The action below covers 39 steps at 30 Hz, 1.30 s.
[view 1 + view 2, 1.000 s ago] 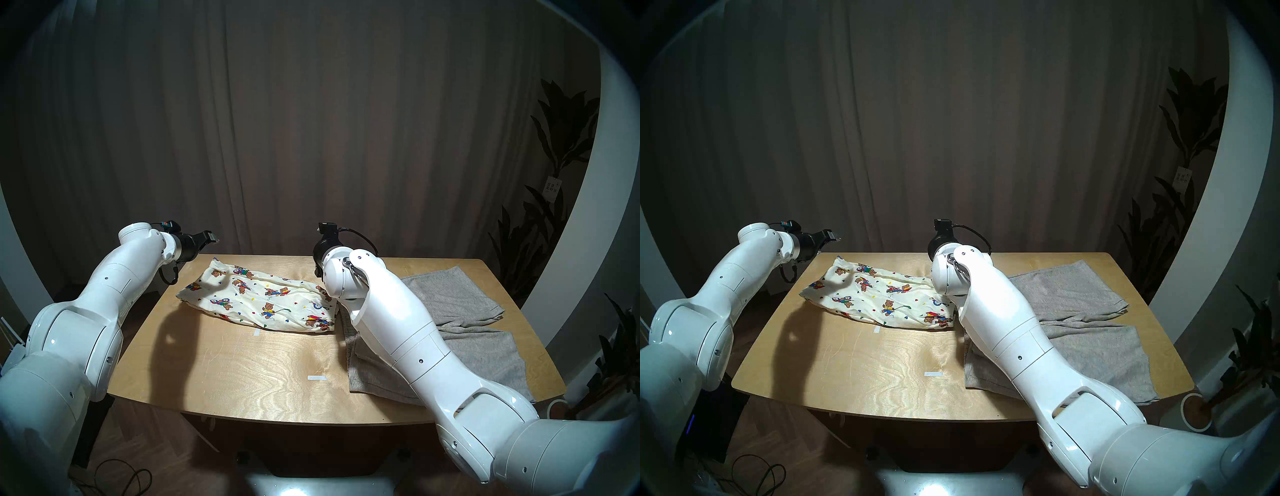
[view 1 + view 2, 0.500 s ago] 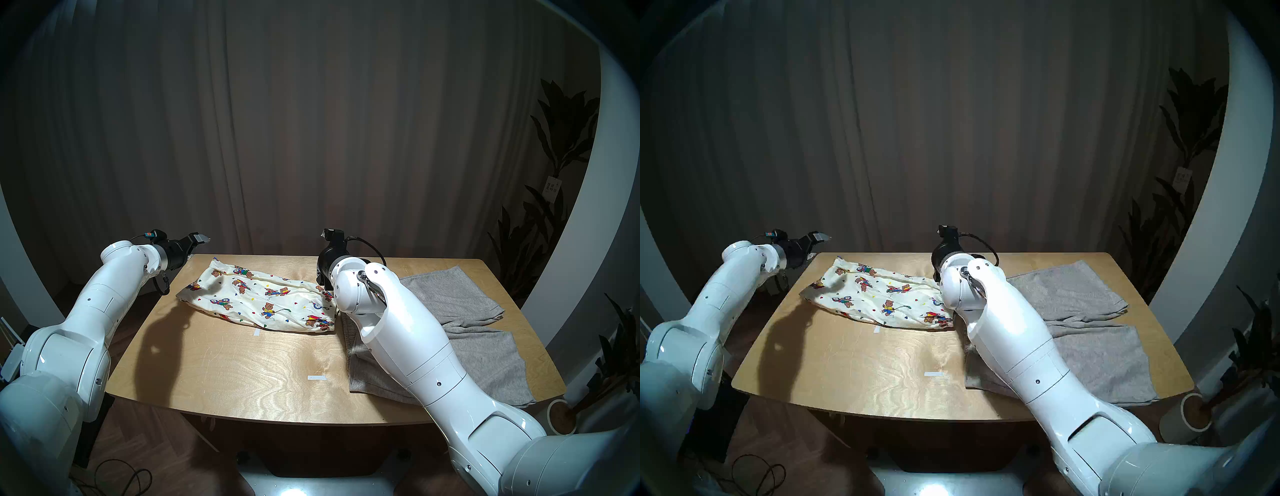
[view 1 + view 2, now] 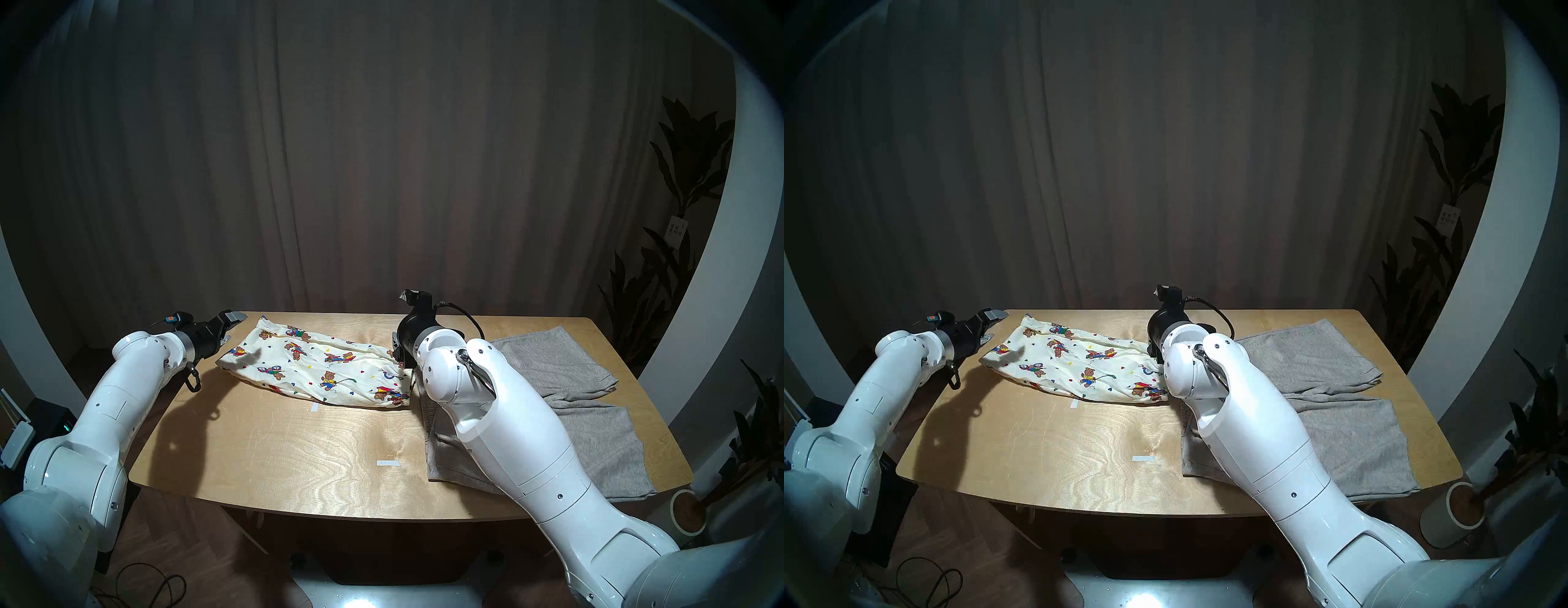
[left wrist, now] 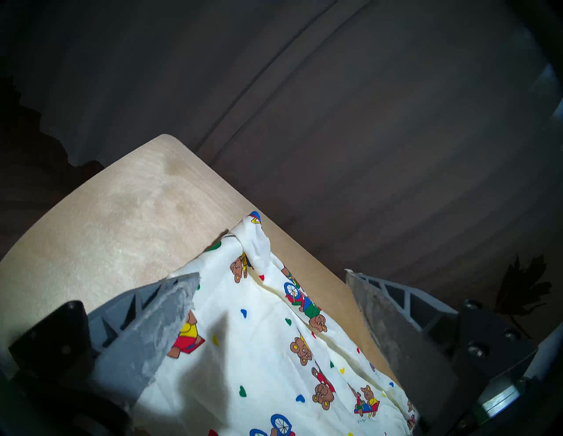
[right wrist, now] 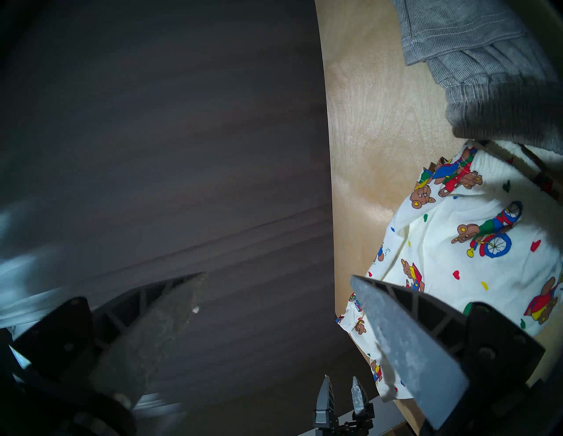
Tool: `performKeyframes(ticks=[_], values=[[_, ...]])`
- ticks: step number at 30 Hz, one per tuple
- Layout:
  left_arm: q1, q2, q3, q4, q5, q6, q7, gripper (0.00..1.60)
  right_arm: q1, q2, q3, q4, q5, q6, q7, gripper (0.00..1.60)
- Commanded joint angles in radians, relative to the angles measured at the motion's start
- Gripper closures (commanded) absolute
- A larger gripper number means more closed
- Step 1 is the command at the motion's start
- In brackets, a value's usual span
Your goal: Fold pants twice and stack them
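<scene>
Bear-print shorts folded lengthwise on bench, ends exposed; left gripper and right gripper jaws spread, empty, flanking for second fold.

The 2 head views look down and forward from above the table's near edge toward the curtain — nearly the same picture, slightly offset sideways. The left wrist view sits low and close over the bear-print shorts, tilted, facing the table's far left corner. The right wrist view, turned on its side, sees those shorts' other end — and the grey shorts.
</scene>
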Motion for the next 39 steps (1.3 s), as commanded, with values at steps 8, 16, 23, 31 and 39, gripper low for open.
performKeyframes(ticks=[8, 16, 23, 31, 39], values=[[0.152, 0.032, -0.103, -0.181, -0.082, -0.074, -0.102, 0.00, -0.062, 0.041, 0.019, -0.107, 0.023, 0.010, 0.010, 0.00], [0.247, 0.042, -0.155, -0.266, -0.111, -0.102, -0.077, 0.00, -0.083, 0.056, 0.024, -0.137, 0.039, 0.016, 0.009, 0.00], [0.323, 0.034, -0.189, -0.337, -0.135, -0.119, -0.051, 0.00, -0.095, 0.067, 0.027, -0.158, 0.049, 0.022, 0.010, 0.00], [0.388, 0.014, -0.223, -0.428, -0.163, -0.144, 0.031, 0.00, -0.106, 0.080, 0.031, -0.177, 0.058, 0.026, 0.008, 0.00], [0.440, -0.001, -0.252, -0.508, -0.178, -0.168, 0.136, 0.00, -0.112, 0.091, 0.034, -0.191, 0.066, 0.027, 0.008, 0.00]])
